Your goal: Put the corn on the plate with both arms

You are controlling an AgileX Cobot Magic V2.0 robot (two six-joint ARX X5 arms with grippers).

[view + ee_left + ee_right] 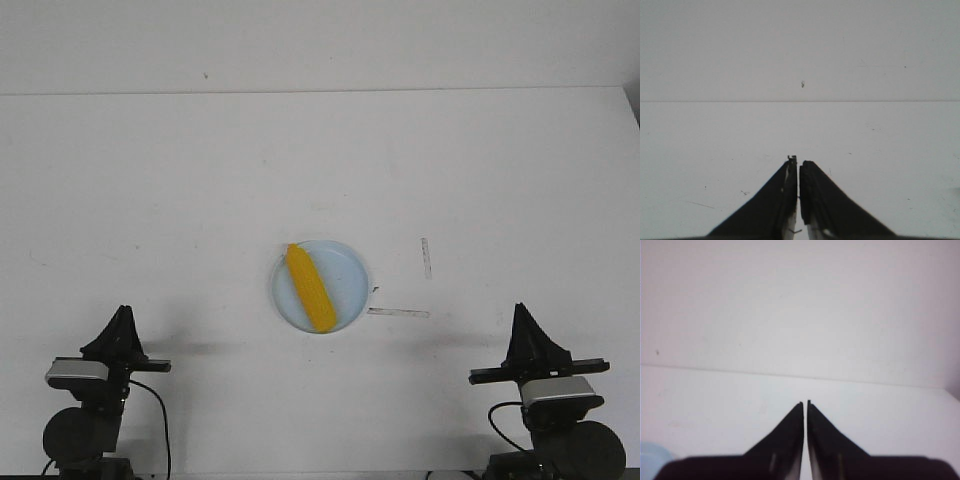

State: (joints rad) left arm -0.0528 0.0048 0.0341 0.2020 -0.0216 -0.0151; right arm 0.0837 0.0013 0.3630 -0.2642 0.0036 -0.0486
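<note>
The yellow-orange corn lies on the pale-blue plate at the table's middle, tapered end toward the far left of the plate. My left gripper is shut and empty at the near left, well away from the plate. My right gripper is shut and empty at the near right. In the left wrist view the left gripper shows closed jaws over bare table. In the right wrist view the right gripper shows closed jaws, with a sliver of the plate at the frame's edge.
Two thin strips of tape lie on the white table to the right of the plate. The table's far edge meets a white wall.
</note>
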